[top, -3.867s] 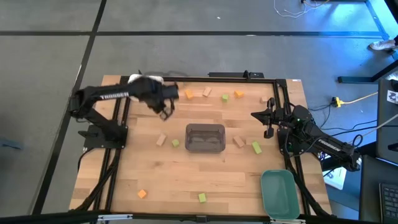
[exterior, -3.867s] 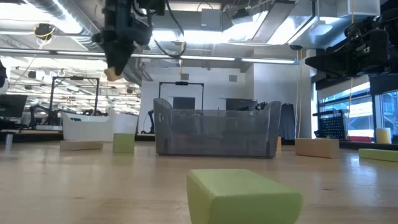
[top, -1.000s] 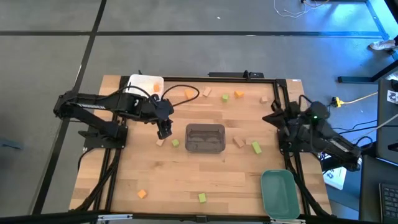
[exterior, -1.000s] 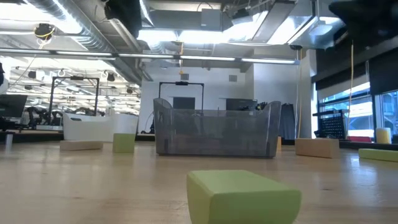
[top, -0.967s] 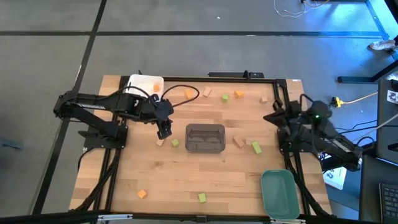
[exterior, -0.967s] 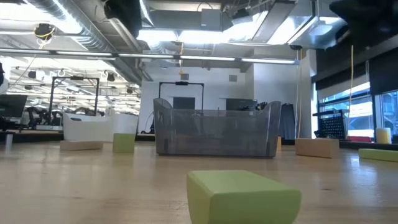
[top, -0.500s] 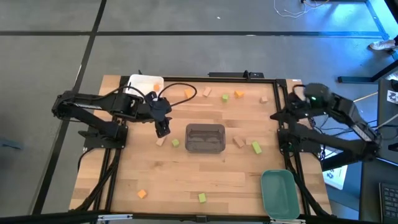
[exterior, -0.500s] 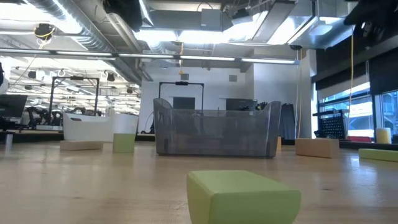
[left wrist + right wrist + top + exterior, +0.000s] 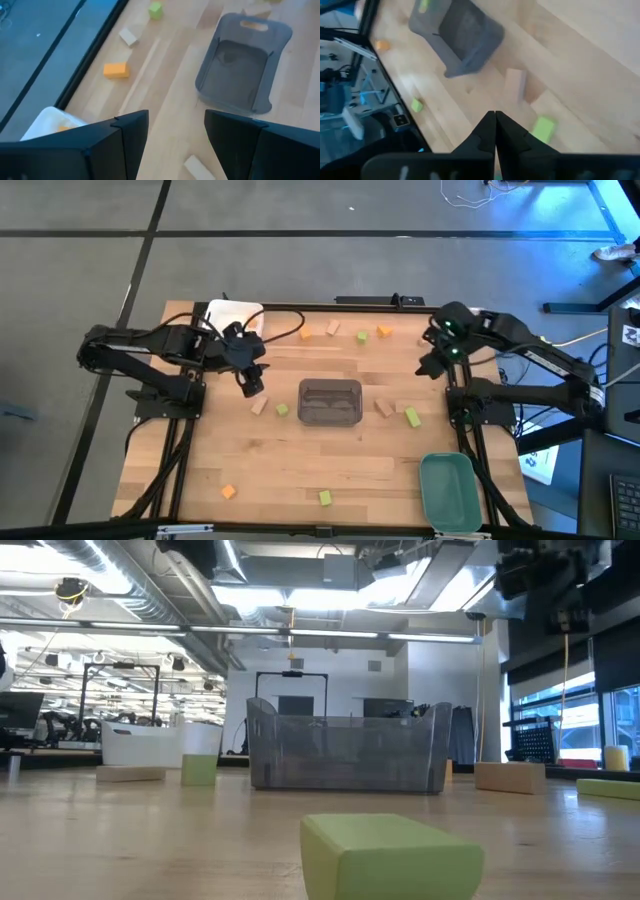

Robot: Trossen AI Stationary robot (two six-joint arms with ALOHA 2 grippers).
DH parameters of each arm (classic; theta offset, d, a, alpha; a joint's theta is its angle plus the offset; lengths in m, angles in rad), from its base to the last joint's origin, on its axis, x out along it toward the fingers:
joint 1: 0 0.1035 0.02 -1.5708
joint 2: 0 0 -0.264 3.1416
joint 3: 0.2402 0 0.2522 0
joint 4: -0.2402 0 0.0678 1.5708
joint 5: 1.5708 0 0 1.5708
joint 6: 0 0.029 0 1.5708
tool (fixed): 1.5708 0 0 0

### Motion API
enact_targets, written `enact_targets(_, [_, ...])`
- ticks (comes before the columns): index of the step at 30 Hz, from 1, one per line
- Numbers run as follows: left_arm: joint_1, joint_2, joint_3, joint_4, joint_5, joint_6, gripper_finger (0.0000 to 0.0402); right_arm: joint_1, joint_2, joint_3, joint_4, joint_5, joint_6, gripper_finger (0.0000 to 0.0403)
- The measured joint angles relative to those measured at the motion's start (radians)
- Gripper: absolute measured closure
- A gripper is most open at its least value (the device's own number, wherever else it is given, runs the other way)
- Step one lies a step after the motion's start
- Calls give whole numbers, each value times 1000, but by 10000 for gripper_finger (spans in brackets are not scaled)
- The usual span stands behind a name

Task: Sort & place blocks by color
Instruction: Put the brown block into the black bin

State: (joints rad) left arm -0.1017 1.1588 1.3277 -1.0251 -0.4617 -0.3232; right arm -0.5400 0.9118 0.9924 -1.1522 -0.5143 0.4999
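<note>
- Spanning the whole scene, the wooden table (image 9: 330, 470) carries every item below; the grey tray (image 9: 330, 402) at its centre serves as landmark.
- Grey tray: empty in the high view and in the left wrist view (image 9: 240, 65); seen side-on in the low view (image 9: 345, 750).
- Teal tray (image 9: 448, 492): well toward the near right corner from the grey tray.
- White tray (image 9: 232, 315): toward the far left corner; the high view and the left wrist view show an orange piece inside it.
- Left gripper (image 9: 250, 383): just left of the grey tray, fingers partly open, holding nothing (image 9: 176, 132).
- Right gripper (image 9: 428, 366): well right of the grey tray, fingers pressed together, empty (image 9: 495, 125).
- Blocks: scattered on all sides of the grey tray, none in it.
- Tan block (image 9: 260, 406): left of the grey tray, just nearside of the left gripper, which is by far the nearer arm; likely next pick. Its long axis runs diagonally in the left wrist view (image 9: 199, 167).
- Green block (image 9: 283, 410): between tan block and grey tray.
- Tan bar (image 9: 384, 408) and green bar (image 9: 413, 416): right of the grey tray, below the right gripper (image 9: 514, 85) (image 9: 543, 128).
</note>
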Motion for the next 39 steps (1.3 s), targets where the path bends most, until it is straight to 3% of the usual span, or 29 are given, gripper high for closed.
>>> enact_targets(5, [0,-21,1,-6,3,11,215,4,80,0,33,-50,20,396])
enact_targets(15, [0,-29,1,-23,10,22,215,7,171,0,58,-54,17,399])
enact_targets(22, [0,-28,1,-23,21,22,215,8,228,-1,61,-144,15,396])
enact_targets(28, [0,-28,1,-23,38,22,215,9,278,-1,60,-62,-4,396])
enact_targets(39, [0,-28,1,-23,41,21,215,8,328,-2,61,-50,-35,399])
